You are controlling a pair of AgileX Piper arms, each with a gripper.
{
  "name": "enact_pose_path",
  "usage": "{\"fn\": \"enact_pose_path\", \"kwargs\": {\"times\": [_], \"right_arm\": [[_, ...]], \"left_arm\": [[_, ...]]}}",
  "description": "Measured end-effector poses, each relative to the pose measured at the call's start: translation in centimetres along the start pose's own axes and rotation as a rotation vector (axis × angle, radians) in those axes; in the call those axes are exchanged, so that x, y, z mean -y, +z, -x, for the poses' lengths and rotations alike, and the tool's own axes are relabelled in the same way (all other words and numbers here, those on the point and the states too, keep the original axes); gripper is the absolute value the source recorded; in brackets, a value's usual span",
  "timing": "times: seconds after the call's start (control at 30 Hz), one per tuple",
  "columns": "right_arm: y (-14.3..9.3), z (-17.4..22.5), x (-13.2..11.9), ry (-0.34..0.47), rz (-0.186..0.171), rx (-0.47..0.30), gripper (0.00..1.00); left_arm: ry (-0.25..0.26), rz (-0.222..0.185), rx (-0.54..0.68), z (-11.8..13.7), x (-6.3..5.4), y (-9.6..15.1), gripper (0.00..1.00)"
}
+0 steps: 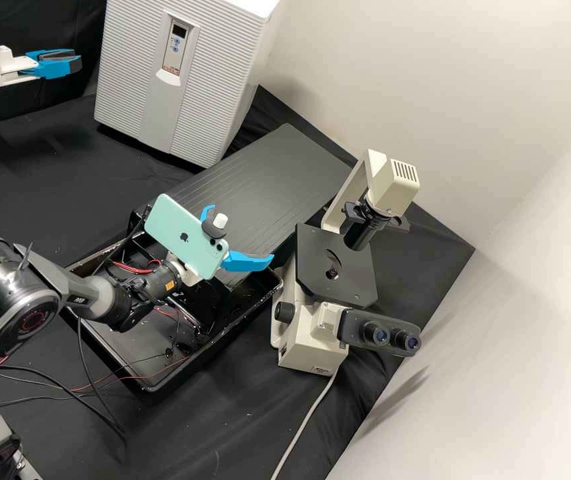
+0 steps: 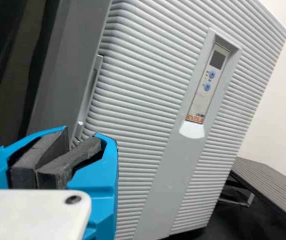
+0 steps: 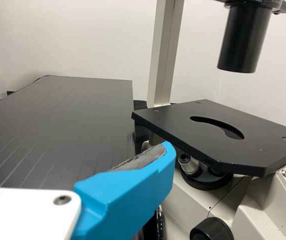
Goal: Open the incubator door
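- Roughly level, the left gripper [image 1: 77, 62] is held near the incubator [image 1: 242, 83], its two fingers pressed together.
- The right arm [image 1: 89, 293] is stretched over the black tray [image 1: 212, 343].
- The right gripper [image 1: 240, 233] is pointed toward the microscope [image 1: 312, 347], its fingers spread wide.
- Beyond the tray, the incubator is stood upright, its door [image 2: 137, 90] closed.

The pale grey, ribbed incubator door [image 1: 132, 87] stands upright and shut, far across the black bench [image 1: 32, 173].
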Motion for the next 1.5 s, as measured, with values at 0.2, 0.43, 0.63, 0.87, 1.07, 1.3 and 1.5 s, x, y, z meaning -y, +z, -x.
{"fn": "enact_pose_path", "kwargs": {"times": [0.2, 0.43, 0.63, 0.87, 1.07, 1.3, 1.5], "right_arm": [[0.0, 0.0, 0.0, 0.000, 0.000, 0.000, 1.00], [0.0, 0.0, 0.0, 0.000, 0.000, 0.000, 1.00], [0.0, 0.0, 0.0, 0.000, 0.000, 0.000, 1.00], [0.0, 0.0, 0.0, 0.000, 0.000, 0.000, 1.00], [0.0, 0.0, 0.0, 0.000, 0.000, 0.000, 1.00], [0.0, 0.0, 0.0, 0.000, 0.000, 0.000, 1.00], [0.0, 0.0, 0.0, 0.000, 0.000, 0.000, 1.00]], "left_arm": [[0.024, -0.034, 0.028, -1.6, -0.9, -0.7, 0.00], [0.030, -0.102, 0.043, -4.5, -2.1, -2.5, 1.00], [0.020, -0.197, 0.012, -6.2, -2.7, -3.6, 1.00], [0.034, -0.244, -0.003, -8.0, -4.0, -4.9, 1.00], [0.058, -0.298, 0.006, -9.7, -5.5, -5.5, 1.00], [0.086, -0.326, 0.012, -10.4, -6.8, -5.5, 1.00], [0.077, -0.358, 0.036, -10.6, -7.0, -5.2, 1.00]]}}
